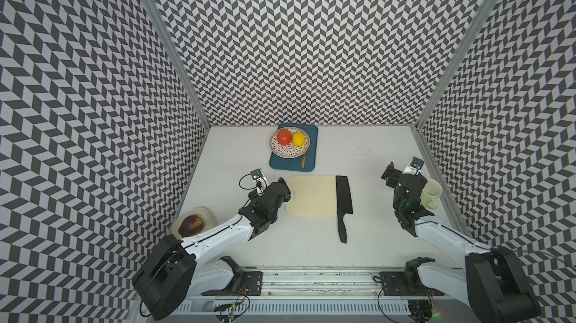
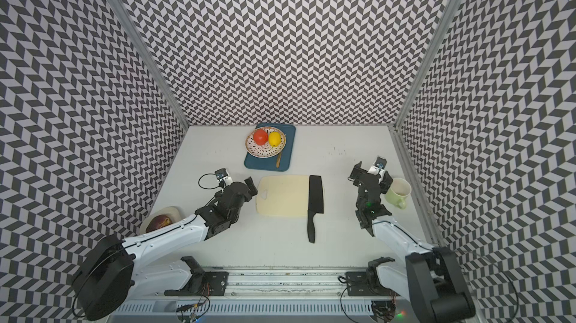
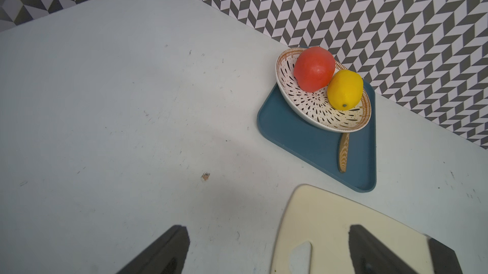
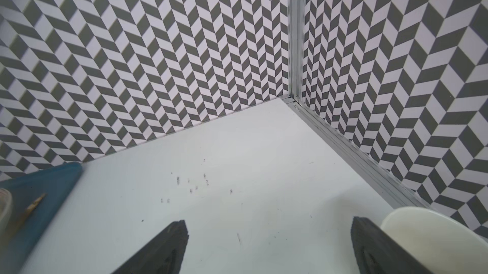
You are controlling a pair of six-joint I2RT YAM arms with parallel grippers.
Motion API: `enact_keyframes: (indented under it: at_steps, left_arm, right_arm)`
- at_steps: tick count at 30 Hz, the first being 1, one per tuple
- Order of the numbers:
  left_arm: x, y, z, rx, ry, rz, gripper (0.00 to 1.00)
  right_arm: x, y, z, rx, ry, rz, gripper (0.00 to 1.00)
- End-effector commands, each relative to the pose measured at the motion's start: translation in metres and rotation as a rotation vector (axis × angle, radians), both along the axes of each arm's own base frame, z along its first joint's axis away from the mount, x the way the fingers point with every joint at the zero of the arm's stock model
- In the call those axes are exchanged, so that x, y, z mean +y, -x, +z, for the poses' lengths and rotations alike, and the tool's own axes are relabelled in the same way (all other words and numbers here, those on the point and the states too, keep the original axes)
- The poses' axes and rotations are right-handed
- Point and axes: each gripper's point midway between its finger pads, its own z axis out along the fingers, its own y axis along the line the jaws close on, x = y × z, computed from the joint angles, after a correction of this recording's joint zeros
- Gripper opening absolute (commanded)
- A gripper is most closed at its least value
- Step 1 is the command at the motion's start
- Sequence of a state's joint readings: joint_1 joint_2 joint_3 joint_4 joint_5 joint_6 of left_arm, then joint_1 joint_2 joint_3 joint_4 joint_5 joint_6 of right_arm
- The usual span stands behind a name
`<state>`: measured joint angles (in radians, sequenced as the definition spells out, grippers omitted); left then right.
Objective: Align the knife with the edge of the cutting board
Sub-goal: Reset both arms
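One knife (image 1: 343,200) lies between left end effector (image 3: 268,235) and right end effector (image 4: 269,230).

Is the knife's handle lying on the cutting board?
No, the handle of the knife juts past the cutting board onto the table; only the blade overlaps the board.
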<state>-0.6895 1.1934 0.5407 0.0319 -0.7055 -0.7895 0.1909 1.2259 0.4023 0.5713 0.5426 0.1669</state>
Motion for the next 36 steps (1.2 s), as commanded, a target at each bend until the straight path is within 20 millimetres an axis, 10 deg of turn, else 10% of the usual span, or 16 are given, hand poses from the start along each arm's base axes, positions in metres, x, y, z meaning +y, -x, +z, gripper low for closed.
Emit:
enact_keyframes:
  at_steps: [1, 10, 13, 25, 36]
  left_arm:
    - [0.012, -0.005, 0.016, -0.056, -0.044, 0.055, 1.0]
    - [0.05, -0.009, 0.001, -0.095, -0.011, 0.217, 1.0]
    - [0.059, -0.017, 0.0, -0.093, 0.031, 0.264, 1.0]
    - [0.127, -0.057, 0.056, -0.081, -0.288, 0.365, 1.0]
    - [0.171, -0.107, 0.02, -0.121, -0.256, 0.111, 1.0]
  right_arm:
    - [0.007, -0.009, 0.023, -0.15, 0.073, 0.07, 1.0]
    - [0.01, 0.01, -0.003, -0.283, 0.11, 0.173, 1.0]
    - [0.011, -0.011, -0.013, -0.183, 0.083, 0.183, 1.0]
    - [0.004, -0.013, -0.015, -0.171, 0.068, 0.152, 1.0]
    - [0.003, -0.013, -0.014, -0.179, 0.067, 0.15, 1.0]
